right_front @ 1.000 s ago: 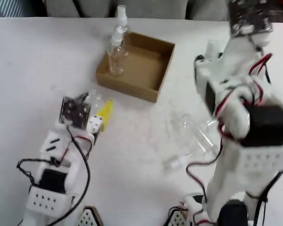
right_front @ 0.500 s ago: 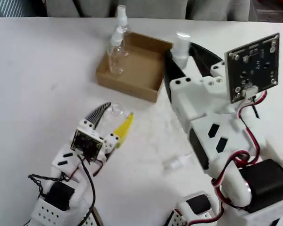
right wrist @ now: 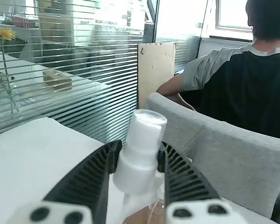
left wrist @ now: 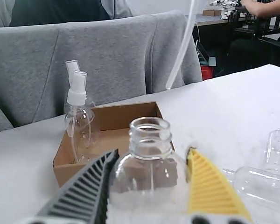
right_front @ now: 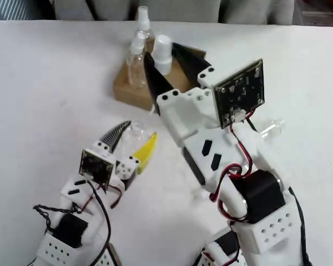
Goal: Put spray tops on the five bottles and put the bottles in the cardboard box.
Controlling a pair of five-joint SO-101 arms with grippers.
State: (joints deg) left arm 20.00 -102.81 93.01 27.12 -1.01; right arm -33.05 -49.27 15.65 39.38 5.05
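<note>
High view: spray top (right_front: 162, 50) pinched in right gripper (right_front: 160, 52), bottle (right_front: 135, 131) clasped in left gripper (right_front: 139, 131); bottle likely toppled if neck missed.

Office: slatted blinds (right wrist: 60, 60), grey sofa (left wrist: 107, 56), white table (right_front: 44, 66)

Clamping white spray top (right wrist: 141, 140) upright in right gripper (right wrist: 137, 156), pressing it with ribbed black fingers (right wrist: 91, 179) from 3 and 9 o'clock. Hanging above white table (right wrist: 32, 154). Facing grey chair back (right wrist: 224, 158), slatted blinds (right wrist: 84, 60) beyond.
</note>
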